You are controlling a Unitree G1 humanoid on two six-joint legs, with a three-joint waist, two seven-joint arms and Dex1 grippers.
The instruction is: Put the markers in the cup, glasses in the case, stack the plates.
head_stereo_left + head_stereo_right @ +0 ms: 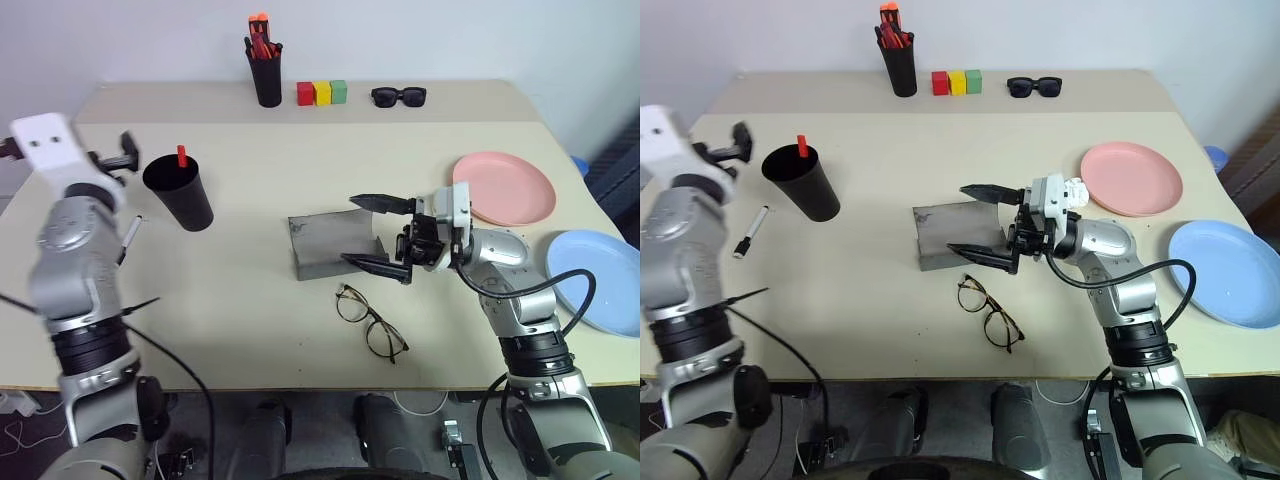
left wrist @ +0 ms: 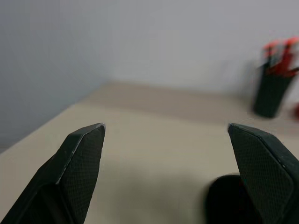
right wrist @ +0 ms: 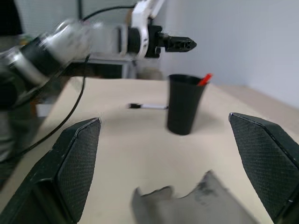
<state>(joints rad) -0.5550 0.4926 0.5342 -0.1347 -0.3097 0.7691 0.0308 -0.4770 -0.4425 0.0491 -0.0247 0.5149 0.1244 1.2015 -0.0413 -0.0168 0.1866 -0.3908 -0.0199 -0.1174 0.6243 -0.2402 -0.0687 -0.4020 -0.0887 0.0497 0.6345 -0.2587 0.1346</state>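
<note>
Red-capped marker [image 1: 182,156] upright in black cup [image 1: 181,193], white marker [image 1: 750,231] beside (flat), glasses [image 1: 370,320] near case [image 1: 335,244]

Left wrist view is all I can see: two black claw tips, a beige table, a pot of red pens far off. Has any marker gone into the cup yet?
Observer: Yes, the red-capped marker stands in the cup.
Operator: And the other one?
Observer: The white marker lies on the table beside the cup, on the robot's left of it.
Operator: What about the glasses?
Observer: The glasses lie on the table, close in front of the open case, not in it.
</note>
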